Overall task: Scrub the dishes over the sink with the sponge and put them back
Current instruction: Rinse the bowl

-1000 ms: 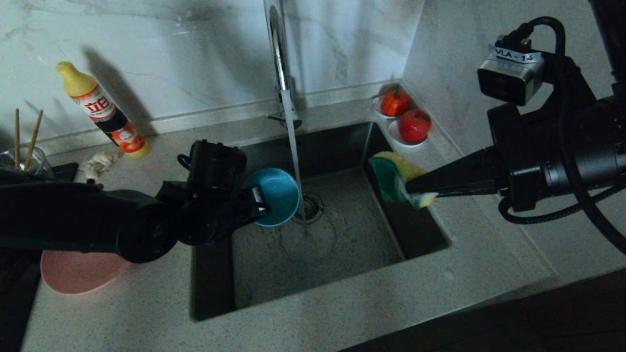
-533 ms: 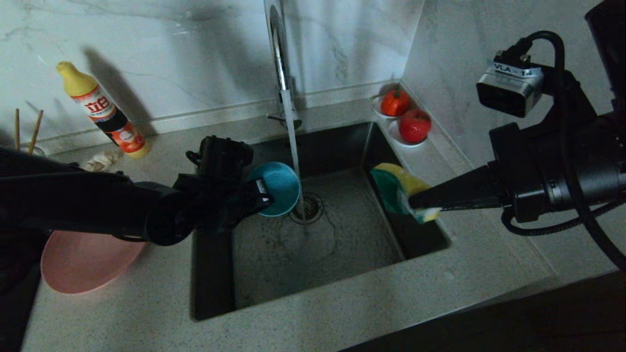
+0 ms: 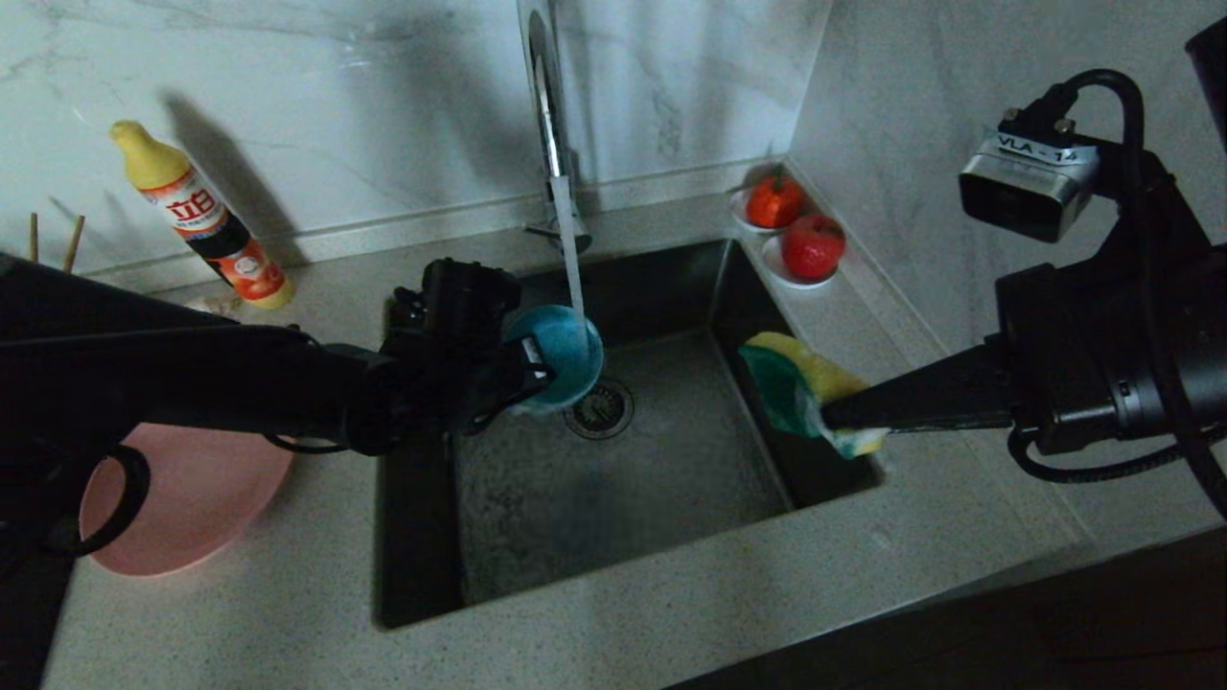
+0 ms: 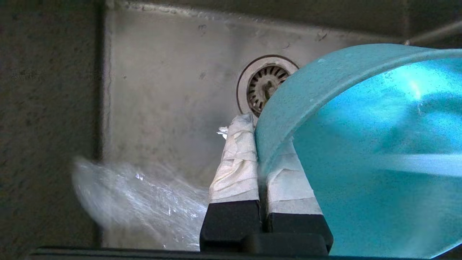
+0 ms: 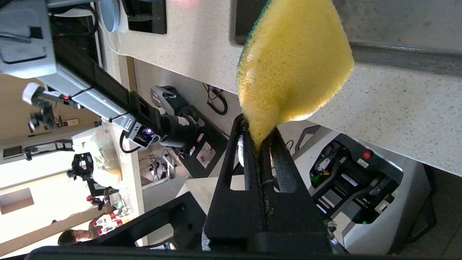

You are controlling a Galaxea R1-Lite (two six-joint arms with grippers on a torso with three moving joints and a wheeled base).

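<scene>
- Bowl [image 3: 561, 353] pinched by its rim in the left gripper [image 3: 529, 376], jaws clamped tight on the wall; held tilted over the sink [image 3: 613, 498], above and beside the drain [image 3: 599, 410].
- Faucet [image 3: 548, 115] running; stream [image 3: 572, 259] lands in the bowl. In the left wrist view water sheets off the bowl [image 4: 361, 144] and sprays toward the sink wall.
- Risk: thin rim grip, wet and taped fingers [image 4: 236, 159]. Water load or scrubbing pressure could lever the bowl out of the pinch and drop it into the sink.
- Risk: splash carrying past the sink edge onto the counter [image 3: 613, 632] if the bowl tips further.
- Sponge [image 3: 800, 391] squeezed flat by one corner in the right gripper [image 3: 844, 422], jaws fully closed on it; hangs at the sink's right edge, well apart from the bowl.
- Risk: corner hold leaves the sponge [image 5: 294, 65] floppy; it may fold or pull free when pressed on the bowl.
- Plate [image 3: 182, 498] on the counter left of the sink, partly under the left arm; a low arm swing could knock it.
- Chopsticks [image 3: 67, 251] far left, barely showing.
</scene>
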